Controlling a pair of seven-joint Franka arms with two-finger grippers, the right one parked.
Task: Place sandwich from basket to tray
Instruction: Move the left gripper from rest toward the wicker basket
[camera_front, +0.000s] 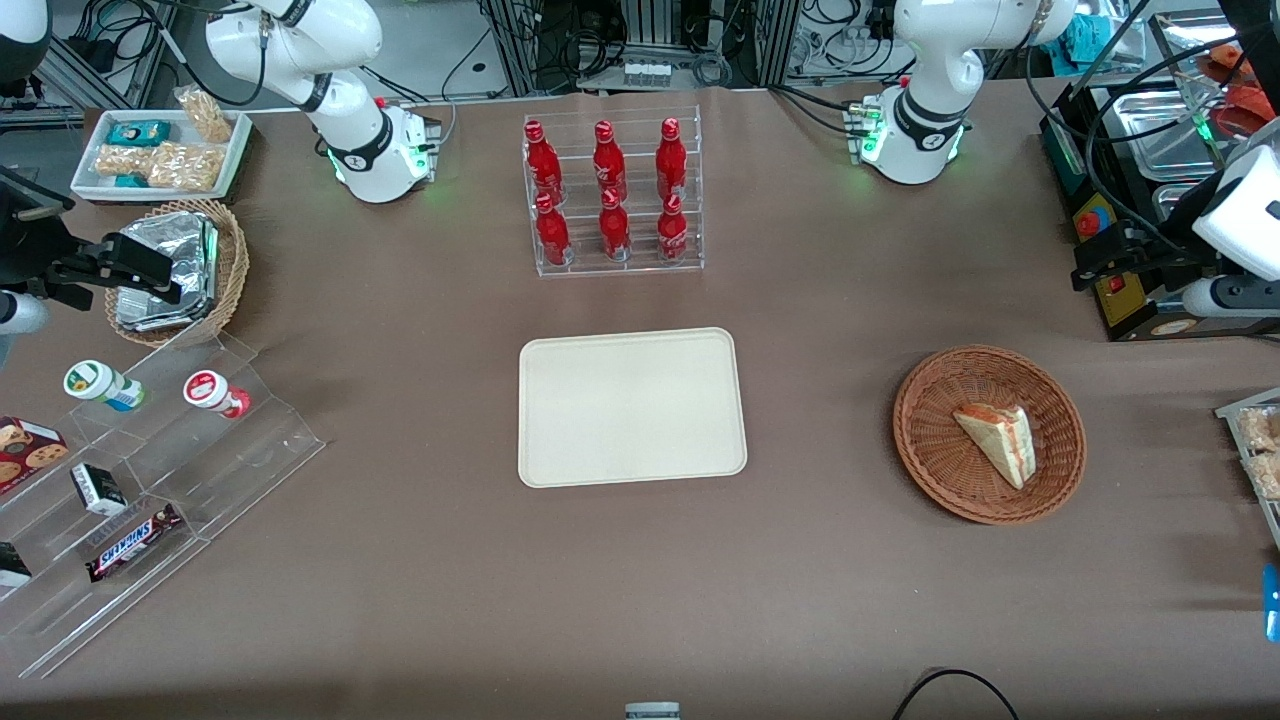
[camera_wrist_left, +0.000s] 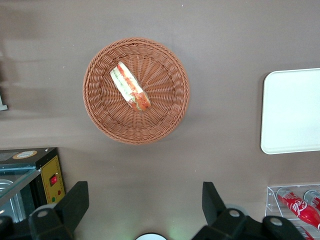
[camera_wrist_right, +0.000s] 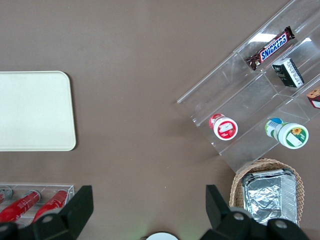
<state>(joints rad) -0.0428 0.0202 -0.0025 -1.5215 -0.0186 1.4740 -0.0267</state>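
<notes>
Opening step of the transfer: approach, with nothing yet grasped. The sandwich (camera_front: 997, 441) lies on its side in the basket (camera_front: 935, 470), its red and green filling edge showing in the left wrist view (camera_wrist_left: 130, 86). The basket (camera_wrist_left: 105, 120) sits on the brown surface (camera_front: 820, 560) toward the working arm's end, well apart from the tray (camera_front: 631, 407), which lies bare near the middle of the surface, nearer the front camera than the rack of red bottles (camera_front: 611, 192).

The tool (camera_wrist_left: 142, 202) hangs high above the surface, beside the basket and not over it; its two fingers (camera_wrist_left: 75, 202) stand wide apart and hold nothing. In the front view the arm's wrist appears at the edge of the frame, and the tool's black fingers can be made out beside it.

Judged next move: carry the tool over the basket, turn it so the fingers straddle the wedge across its bread faces, then descend inside the rim. The bread looks soft, so a light closure seems advisable.
</notes>
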